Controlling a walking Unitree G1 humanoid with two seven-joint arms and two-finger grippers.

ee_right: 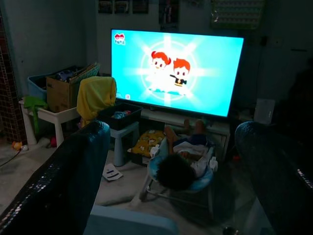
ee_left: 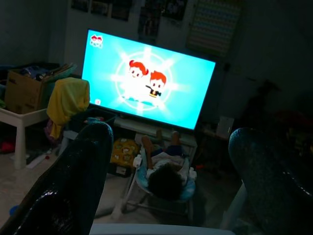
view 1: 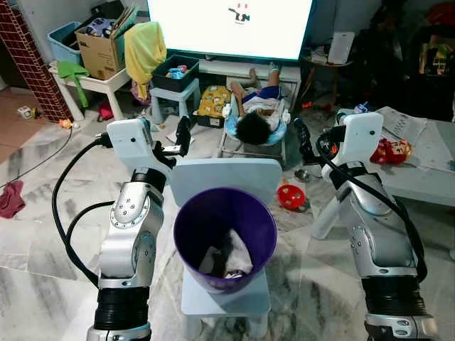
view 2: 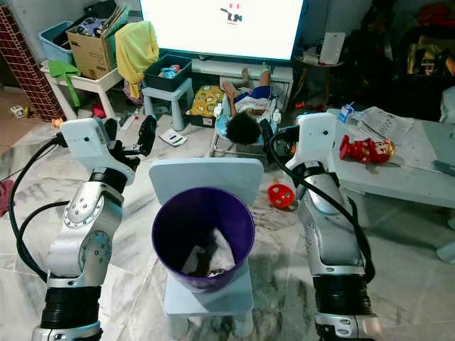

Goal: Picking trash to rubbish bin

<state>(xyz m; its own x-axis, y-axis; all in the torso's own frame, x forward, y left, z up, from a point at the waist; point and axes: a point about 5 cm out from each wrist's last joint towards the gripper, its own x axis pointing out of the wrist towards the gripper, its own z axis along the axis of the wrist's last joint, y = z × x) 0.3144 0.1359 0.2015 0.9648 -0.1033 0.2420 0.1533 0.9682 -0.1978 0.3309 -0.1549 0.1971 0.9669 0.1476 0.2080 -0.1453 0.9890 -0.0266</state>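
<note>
In the lower middle of the head views, a purple bin [view 1: 225, 238] stands on the seat of a small pale blue chair [view 1: 225, 179], whose backrest rises just behind the bin's rim. Inside the bin lies crumpled white trash [view 1: 227, 257] with a dark piece among it.

The left gripper [view 1: 183, 135] is raised at the left of the chair's backrest, in the middle left of the frame. In the left wrist view its two black fingers [ee_left: 73, 181] are spread wide apart with nothing between them, and the chair's top edge shows below them.

The right gripper [view 1: 304, 142] is raised at the right of the backrest, middle right of the frame. In the right wrist view its fingers [ee_right: 68, 181] are also spread wide and hold nothing.

Beyond the chair, in the upper middle, a child [view 1: 252, 121] lies in a small bouncer seat [view 1: 274, 135] on the marble floor [view 1: 43, 234], facing a large lit television [view 1: 231, 25]. A red bowl [view 1: 291, 196] sits on the floor just right of the chair. At the right edge a white counter [view 1: 419, 170] carries a red toy [view 1: 389, 150] and papers. In the upper left a white counter [view 1: 92, 82] holds a cardboard box [view 1: 99, 50], and a yellow cloth [view 1: 144, 50] hangs beside it.
</note>
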